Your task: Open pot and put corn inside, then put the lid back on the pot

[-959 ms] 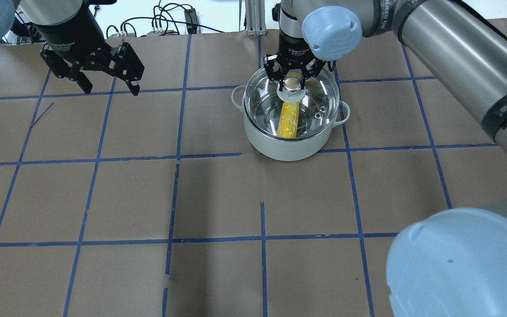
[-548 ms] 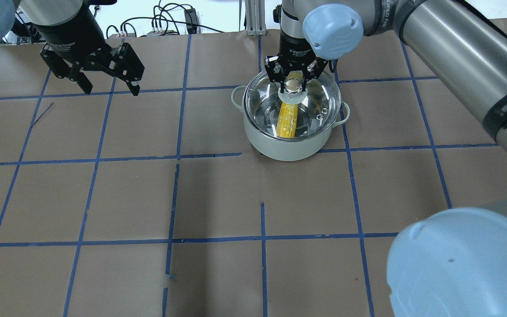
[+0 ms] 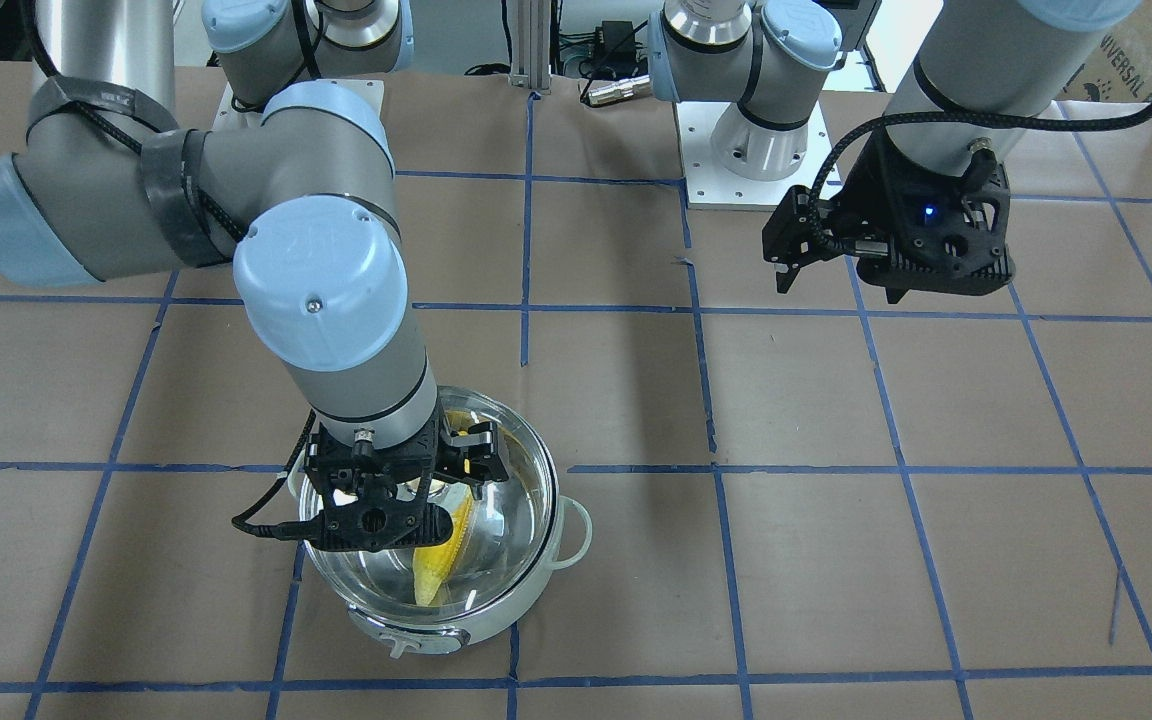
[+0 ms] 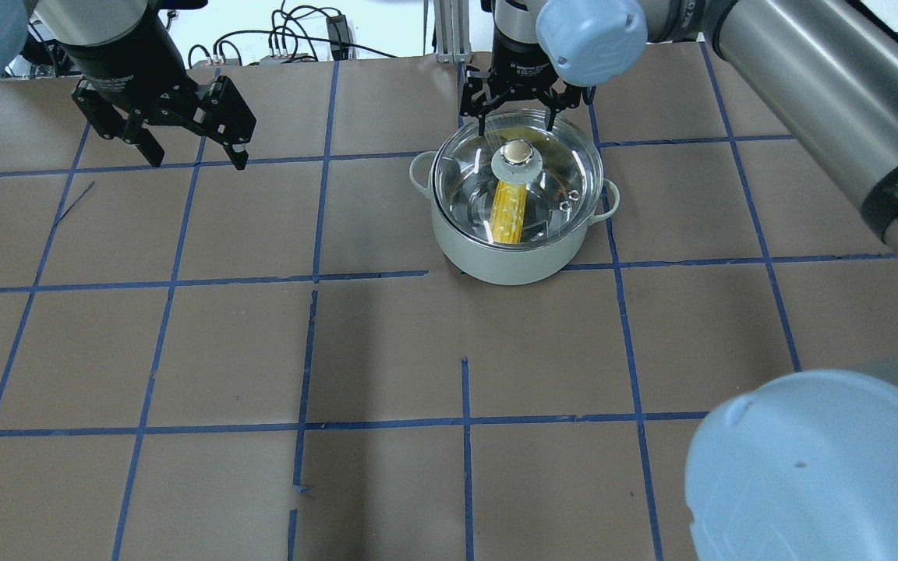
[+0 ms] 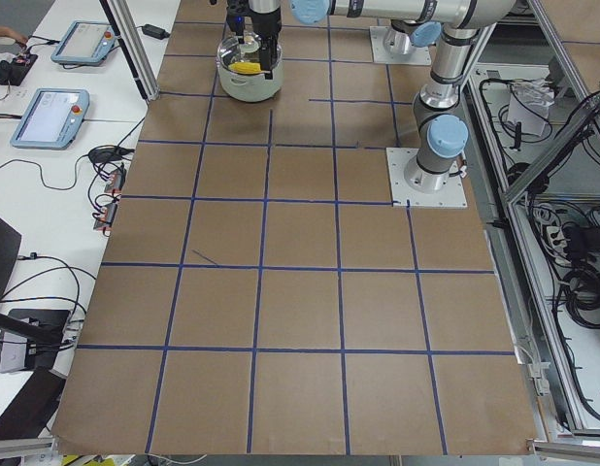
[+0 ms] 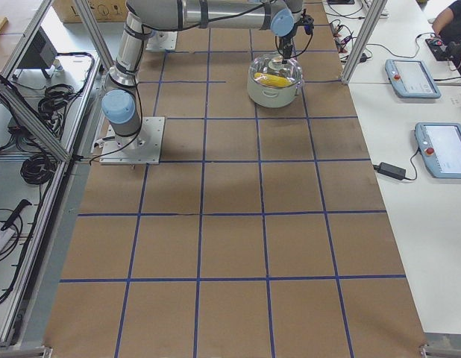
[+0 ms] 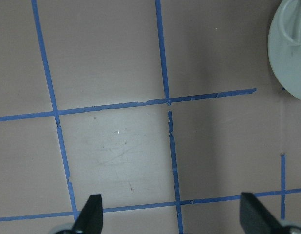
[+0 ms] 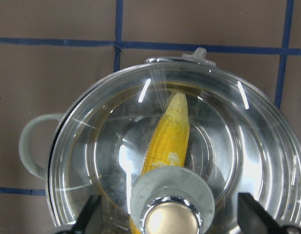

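The mint-white pot stands right of the table's middle, at the far side. The clear glass lid rests on its rim, with the knob free. The yellow corn lies inside, seen through the glass. My right gripper is open just above the lid's knob, its fingers apart and holding nothing. In the right wrist view the knob sits between the open fingertips, above the corn. My left gripper is open and empty, far left of the pot.
The table is brown paper with a blue tape grid. Cables and a metal post lie beyond the far edge. The left wrist view shows bare paper and the pot's edge. Tablets lie on side benches.
My right gripper was shut on the lid's knob; it has let go, opened and drawn up and back. The lid stays on the pot. The left arm has not moved.
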You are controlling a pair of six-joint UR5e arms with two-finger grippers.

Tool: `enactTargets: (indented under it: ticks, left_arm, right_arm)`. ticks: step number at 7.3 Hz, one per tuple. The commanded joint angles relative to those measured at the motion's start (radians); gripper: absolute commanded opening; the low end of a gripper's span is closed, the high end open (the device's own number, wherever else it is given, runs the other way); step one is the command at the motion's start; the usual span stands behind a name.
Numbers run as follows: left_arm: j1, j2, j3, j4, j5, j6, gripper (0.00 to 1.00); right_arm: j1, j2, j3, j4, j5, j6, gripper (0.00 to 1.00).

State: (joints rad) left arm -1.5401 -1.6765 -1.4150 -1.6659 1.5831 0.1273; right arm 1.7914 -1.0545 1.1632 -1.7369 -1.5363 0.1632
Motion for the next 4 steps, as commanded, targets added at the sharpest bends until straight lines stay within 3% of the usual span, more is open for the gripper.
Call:
enactTargets:
  ticks: [1,4]
  left_arm:
    - [0.0,0.0,0.001,0.0,0.0,0.0,1.0]
    - [0.0,0.001,0.001,0.0,0.0,0.0,1.0]
  right_arm:
    - [-0.024,-0.007,-0.094,0.08,-0.002,-0.019,0.99]
    - [-0.15,-0.105,-0.019,0.096,-0.028,-0.129,1.0]
